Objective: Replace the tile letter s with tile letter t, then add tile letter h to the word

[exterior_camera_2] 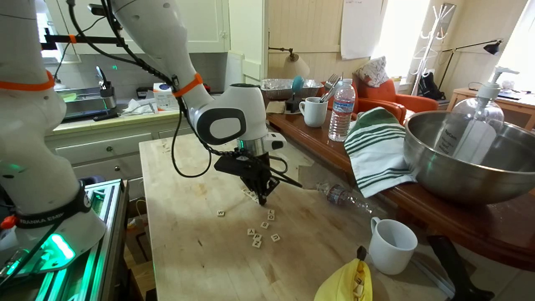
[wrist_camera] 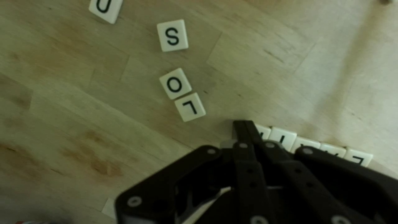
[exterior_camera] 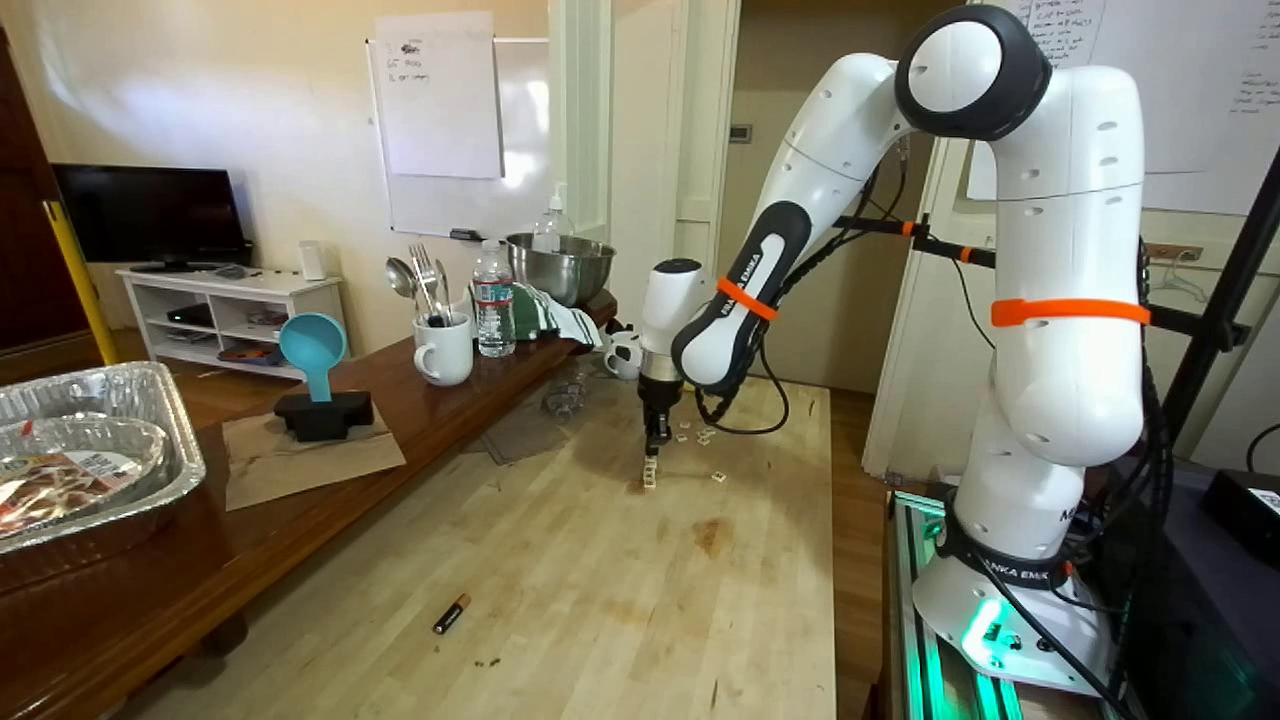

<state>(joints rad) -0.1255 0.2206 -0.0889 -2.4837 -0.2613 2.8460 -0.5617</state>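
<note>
1. Desk: carries our whole spelling job; we rate it nearly finished, letters unconfirmed.
2. Claw: jaws pressed together, nothing gripped that we can see; tips low by one end of the word row, contact we can't tell.
3. Word row: at least five tiles side by side, partly behind the claw; we can't read it through.
4. Tile letter s: loose, well apart from the row, with O tile and L tile between. Removal looks done.
5. Likely tile letter t: second in from the claw; only an upright stroke shows.
6. Likely tile letter h: end spot beside the claw, mostly covered. If we guess right, maybe only straightening is left.
</note>
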